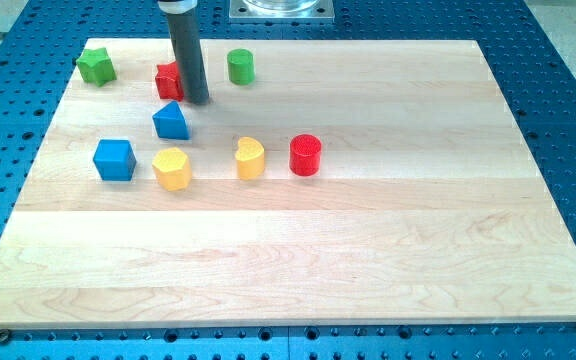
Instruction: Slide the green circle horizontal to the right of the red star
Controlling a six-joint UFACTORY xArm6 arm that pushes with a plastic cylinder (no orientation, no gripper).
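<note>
Showing wooden board [368, 260] on blue perforated table [568, 120]; no fingers on this rig, plain rod only. Rod [184, 45] descends from view's top; my tip [197, 100] touching right side of red star [169, 79], partly hiding it. Green circle [240, 66] near view's top, right of tip, apart from it, nearly level with star. Judged light, rigid, smooth-sliding puck; may rotate off rod if struck off-centre, so press mid-wall. Other blocks: green star [96, 66], blue triangle [171, 121], blue cube [114, 159], yellow hexagon [172, 168], yellow crescent-like block [251, 158], red cylinder [306, 155].
</note>
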